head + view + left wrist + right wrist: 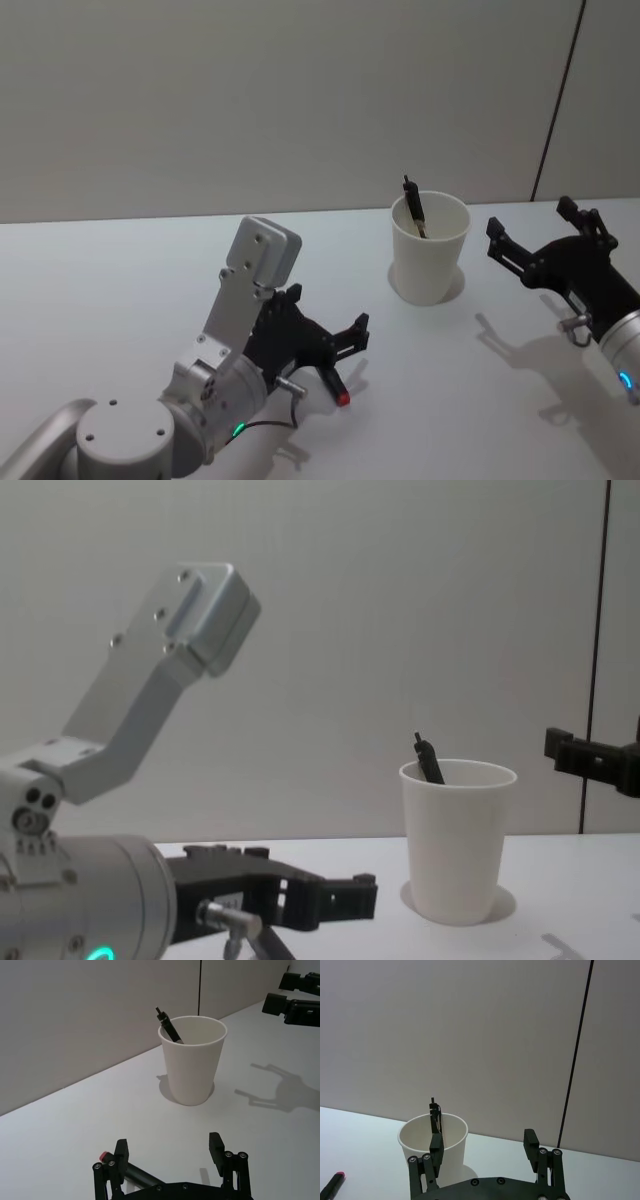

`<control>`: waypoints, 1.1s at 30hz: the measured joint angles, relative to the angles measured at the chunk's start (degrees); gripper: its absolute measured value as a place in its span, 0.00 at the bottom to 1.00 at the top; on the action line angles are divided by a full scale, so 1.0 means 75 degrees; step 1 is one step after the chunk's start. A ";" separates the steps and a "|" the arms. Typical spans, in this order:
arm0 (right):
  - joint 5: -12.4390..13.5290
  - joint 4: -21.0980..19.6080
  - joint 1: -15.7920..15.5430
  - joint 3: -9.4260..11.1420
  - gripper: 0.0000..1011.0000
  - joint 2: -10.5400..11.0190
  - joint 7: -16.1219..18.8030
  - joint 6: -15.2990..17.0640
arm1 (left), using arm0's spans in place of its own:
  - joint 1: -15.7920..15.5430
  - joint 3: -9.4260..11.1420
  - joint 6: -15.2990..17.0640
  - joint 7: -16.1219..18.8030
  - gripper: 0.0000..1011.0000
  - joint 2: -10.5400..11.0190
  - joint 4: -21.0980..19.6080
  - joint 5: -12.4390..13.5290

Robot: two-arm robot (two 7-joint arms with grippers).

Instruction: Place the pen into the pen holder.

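The pen holder (430, 255) is a white paper cup standing on the table at centre right. A black pen (413, 205) leans inside it, its top sticking above the rim. A second dark pen with a red end (337, 388) lies flat on the table near me. My left gripper (345, 358) hovers open just over it, and in the left wrist view that pen (137, 1174) runs from under one finger into the space between the two. My right gripper (535, 238) hangs open and holds nothing, to the right of the cup (432, 1145).
The white table (120, 290) runs back to a plain grey wall with a dark vertical seam (560, 100). My left forearm (150, 700) rises tall at the left in the chest view.
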 joint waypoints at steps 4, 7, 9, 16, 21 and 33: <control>0.0000 0.0000 0.0000 0.0000 0.99 0.0000 0.0000 0.0000 | 0.0037 0.0016 0.0136 0.0077 0.99 -0.0037 0.0002 -0.0051; 0.0000 0.0000 0.0000 0.0000 0.99 0.0000 0.0000 0.0000 | 0.0057 0.0023 0.0234 0.0125 0.99 -0.0066 0.0012 -0.0071; 0.0000 0.0000 0.0000 0.0000 0.99 0.0000 0.0000 0.0000 | 0.0067 0.0027 0.0302 0.0157 0.99 -0.0086 0.0021 -0.0078; 0.0000 0.0000 0.0000 0.0000 0.99 0.0000 0.0000 0.0000 | 0.0074 0.0031 0.0541 0.0247 0.99 -0.0151 0.0052 -0.0078; 0.0000 0.0000 0.0000 0.0000 0.99 0.0000 0.0000 0.0000 | 0.0062 0.0029 0.0706 0.0288 0.99 -0.0199 0.0080 -0.0059; 0.0000 0.0000 0.0000 -0.0001 0.99 0.0000 0.0000 0.0000 | -0.0051 -0.0002 0.1083 0.0423 0.99 -0.0396 0.0239 -0.0015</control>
